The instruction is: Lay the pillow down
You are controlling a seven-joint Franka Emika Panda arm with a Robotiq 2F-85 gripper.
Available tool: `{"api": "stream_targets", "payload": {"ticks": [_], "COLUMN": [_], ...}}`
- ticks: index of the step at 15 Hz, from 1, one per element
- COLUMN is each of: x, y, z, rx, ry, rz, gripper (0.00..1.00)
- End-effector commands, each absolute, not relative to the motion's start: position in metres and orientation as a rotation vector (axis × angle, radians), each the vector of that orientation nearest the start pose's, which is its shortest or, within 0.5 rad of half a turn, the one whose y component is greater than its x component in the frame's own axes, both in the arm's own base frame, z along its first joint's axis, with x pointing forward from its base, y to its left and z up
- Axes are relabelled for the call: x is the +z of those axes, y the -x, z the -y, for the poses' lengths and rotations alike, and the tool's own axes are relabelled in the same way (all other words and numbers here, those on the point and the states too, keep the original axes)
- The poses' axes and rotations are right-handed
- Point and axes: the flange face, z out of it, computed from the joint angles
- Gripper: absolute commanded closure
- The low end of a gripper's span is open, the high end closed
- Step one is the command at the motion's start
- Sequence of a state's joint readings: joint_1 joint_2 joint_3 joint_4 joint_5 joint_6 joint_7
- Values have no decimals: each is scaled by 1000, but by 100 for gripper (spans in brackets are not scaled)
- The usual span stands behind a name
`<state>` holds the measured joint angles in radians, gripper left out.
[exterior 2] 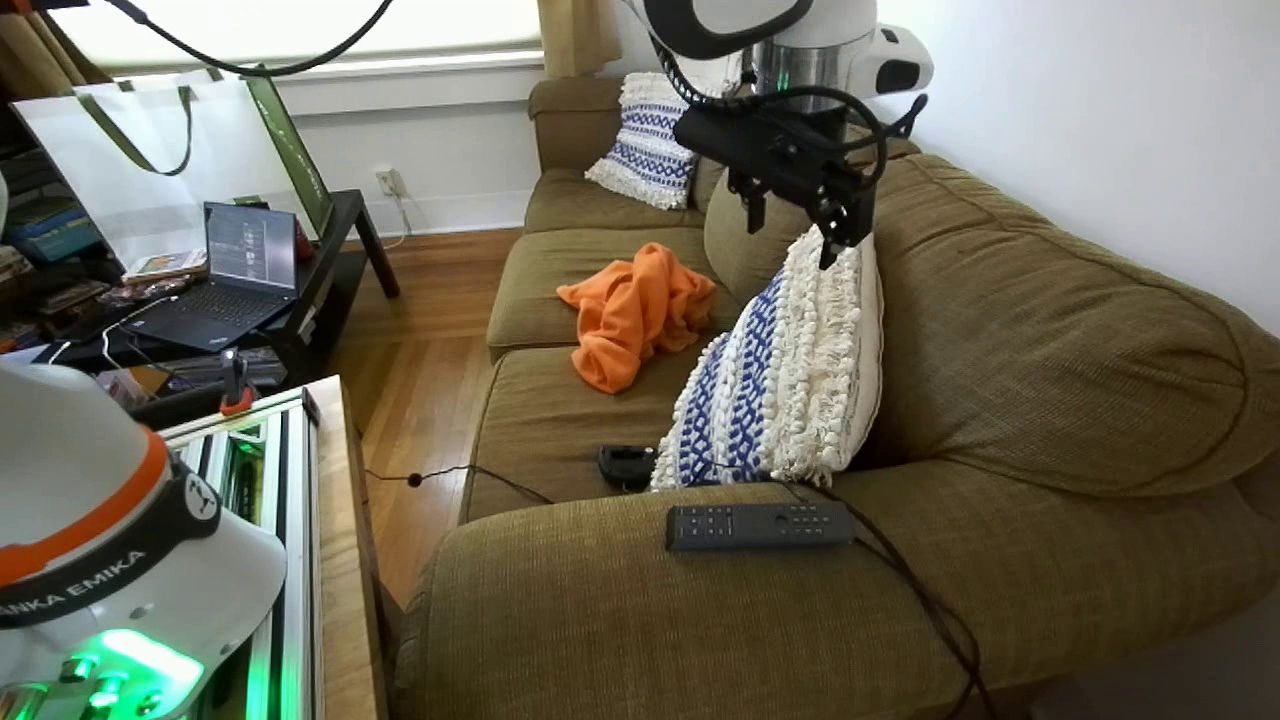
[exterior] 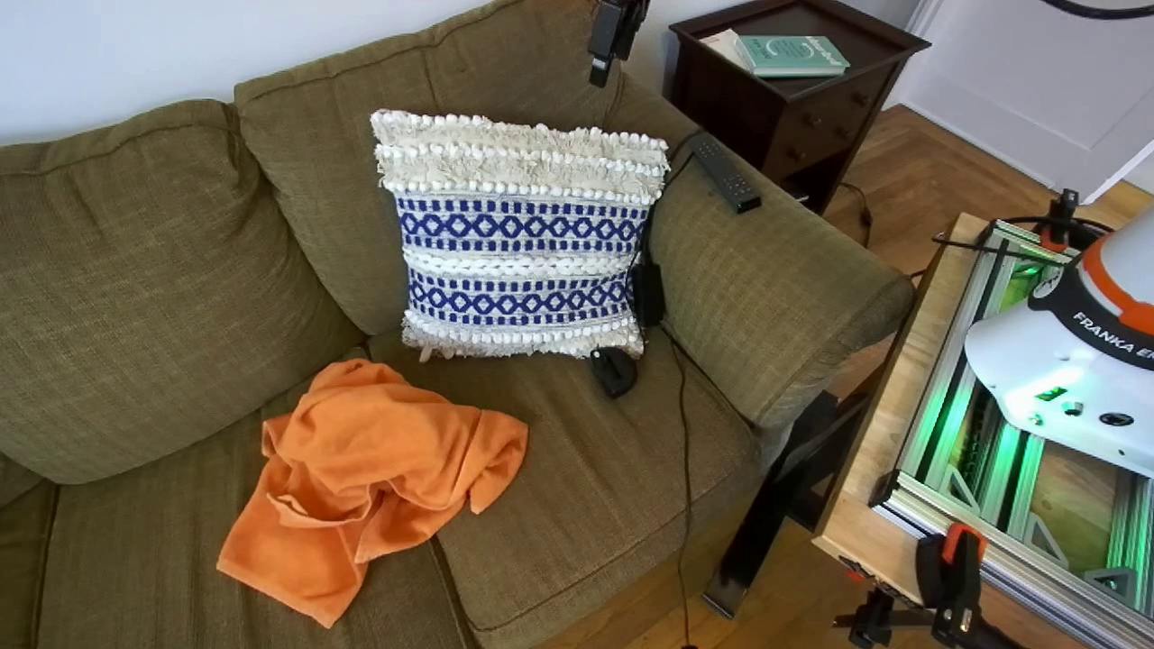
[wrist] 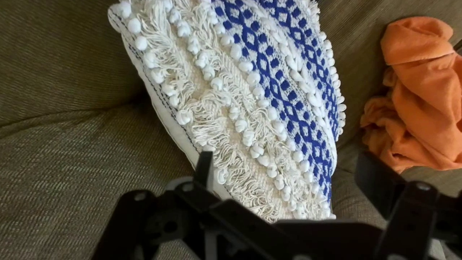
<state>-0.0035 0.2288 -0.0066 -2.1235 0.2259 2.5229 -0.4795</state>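
"Reading an exterior view, I find the square cream-and-blue woven pillow (exterior: 523, 239) leaning against the olive-brown fabric sofa (exterior: 306, 194)."

"Status?"

"In an exterior view, my black two-finger gripper (exterior 2: 792, 236) hangs above the pillow's top edge. Wrist view: jaws wide apart, holding nothing."

"Method?"

"I should straddle that edge, close, then lower it forward."

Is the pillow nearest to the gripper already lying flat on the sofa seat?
No, in an exterior view the pillow stands on its lower edge, tilted toward the back cushion behind it.
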Motion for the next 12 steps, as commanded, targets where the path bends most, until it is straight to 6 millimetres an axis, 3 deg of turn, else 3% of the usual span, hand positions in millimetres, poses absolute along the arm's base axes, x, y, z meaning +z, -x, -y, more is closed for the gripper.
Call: {"api": "stream_targets", "payload": {"ticks": [1,4,8,9,12], "x": [284,258,222,240,224], "y": [-615,-634,-657,-642,-653], "z": [4,7,28,16,28], "rx": [-346,-381,-382,-366,-365], "ry": [2974,2964,2983,2985,2989], "rz": [500,538,625,570,598], "gripper": [0,0,0,0,0]}}
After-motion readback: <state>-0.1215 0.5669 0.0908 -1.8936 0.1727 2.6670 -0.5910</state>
